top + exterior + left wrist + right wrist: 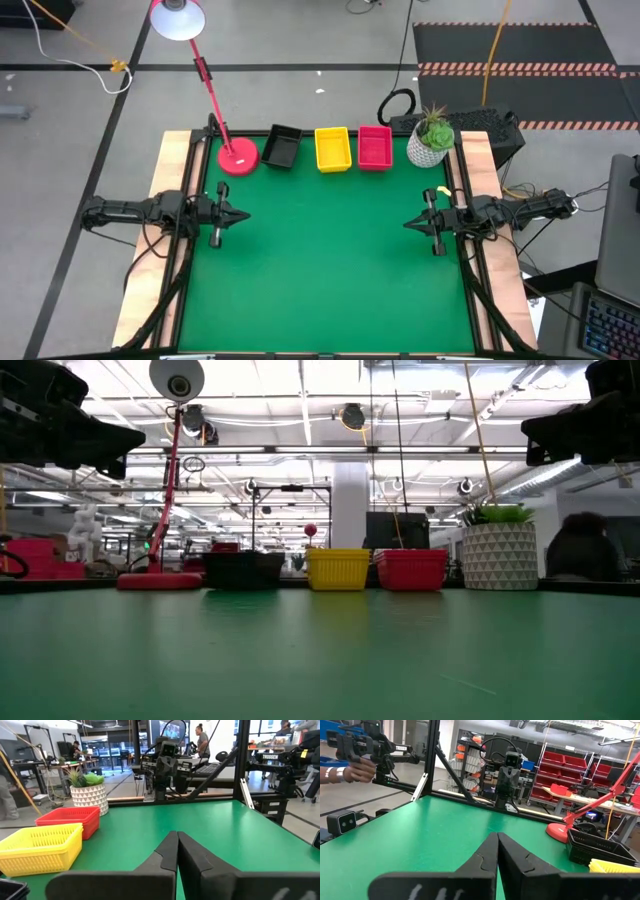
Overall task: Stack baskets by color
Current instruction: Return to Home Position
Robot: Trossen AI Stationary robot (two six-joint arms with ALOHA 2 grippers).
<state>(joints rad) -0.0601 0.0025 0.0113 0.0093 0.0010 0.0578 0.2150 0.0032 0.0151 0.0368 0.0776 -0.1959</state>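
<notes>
Green table (pixel 330 290) carries the black baskets (pixel 282 146), yellow baskets (pixel 332 148) and red-pink baskets (pixel 374 146) side by side at 12 o'clock. Left gripper (pixel 243 215) at 9 o'clock, right gripper (pixel 409 224) at 3 o'clock, both raised, fingers clenched on nothing.

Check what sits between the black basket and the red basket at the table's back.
The yellow basket stands between the black basket and the red basket, in one row; the high view shows it, the low view too.
</notes>
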